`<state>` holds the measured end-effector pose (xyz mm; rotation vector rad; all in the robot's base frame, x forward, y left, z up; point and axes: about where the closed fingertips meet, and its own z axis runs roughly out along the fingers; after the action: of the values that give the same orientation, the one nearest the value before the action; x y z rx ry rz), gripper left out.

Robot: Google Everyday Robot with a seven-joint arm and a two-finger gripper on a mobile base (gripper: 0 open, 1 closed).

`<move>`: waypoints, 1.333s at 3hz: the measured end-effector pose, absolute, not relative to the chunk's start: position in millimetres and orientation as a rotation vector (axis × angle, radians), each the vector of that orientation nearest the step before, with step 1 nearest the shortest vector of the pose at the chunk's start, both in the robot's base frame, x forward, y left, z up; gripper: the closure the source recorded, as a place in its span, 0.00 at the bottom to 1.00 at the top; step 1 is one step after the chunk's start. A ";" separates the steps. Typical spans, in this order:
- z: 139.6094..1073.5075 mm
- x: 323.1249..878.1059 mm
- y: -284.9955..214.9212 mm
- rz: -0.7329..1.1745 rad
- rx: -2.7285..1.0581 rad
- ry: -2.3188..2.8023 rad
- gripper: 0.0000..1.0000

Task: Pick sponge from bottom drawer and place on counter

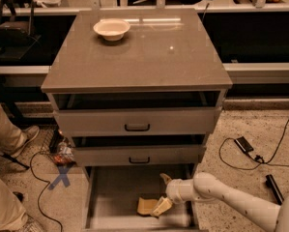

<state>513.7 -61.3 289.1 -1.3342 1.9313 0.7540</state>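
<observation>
nothing is grasped yet: the pale yellow-tan sponge (146, 206) is left in the grey bottom drawer (110, 197), with the white gripper (162, 193) at its edge, jaws wide.

A pale speckled floor (260, 124) carries black cables (221, 152) and a blue tape cross (62, 177), with a white-edged bench (265, 72) behind.

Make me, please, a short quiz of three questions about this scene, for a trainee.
1. True or false: the sponge already lies on the counter.
2. Where does the tool reach? A) top drawer B) middle drawer C) bottom drawer
3. Fill in: a cream ___ stands near the counter's far left corner.

Key: 1. False, it lies in the bottom drawer. 2. C, the tool is open, right at the sponge. 3. bowl.
</observation>
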 end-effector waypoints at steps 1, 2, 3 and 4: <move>256.4 523.0 -56.0 0.724 -1.359 1.875 0.00; 225.1 531.6 -52.0 0.697 -1.371 1.853 0.00; 199.2 537.4 -49.2 0.671 -1.381 1.852 0.00; 174.7 537.5 -46.6 0.641 -1.404 1.873 0.00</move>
<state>537.5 -46.6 174.7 -1.4037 1.8730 0.6410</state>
